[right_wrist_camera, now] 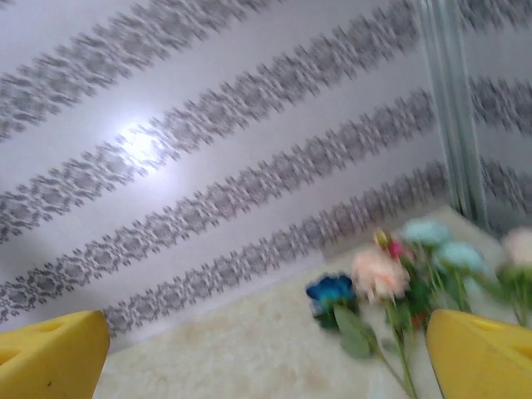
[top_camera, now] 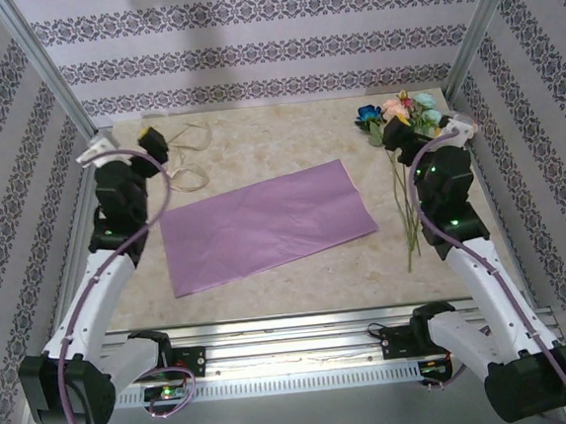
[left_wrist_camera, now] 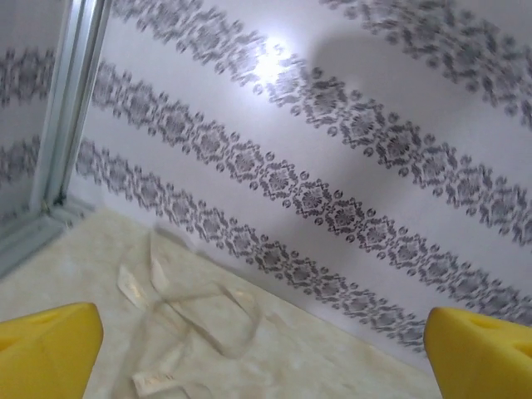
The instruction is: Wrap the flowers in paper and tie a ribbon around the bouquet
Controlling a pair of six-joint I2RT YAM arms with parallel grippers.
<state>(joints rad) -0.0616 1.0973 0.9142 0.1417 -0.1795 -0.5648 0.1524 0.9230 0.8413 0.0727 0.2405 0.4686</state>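
left hand [top_camera: 153, 141] wide, ribbon [left_wrist_camera: 131, 285] just ahead | right hand [top_camera: 398, 130] wide, flowers [right_wrist_camera: 378, 274] just ahead

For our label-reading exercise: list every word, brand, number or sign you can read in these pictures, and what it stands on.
No text can be read.
The paper, flowers and ribbon are plain.
The wallpaper bears only ornament, no letters.
Any marking on the arm bases is too small to tell.
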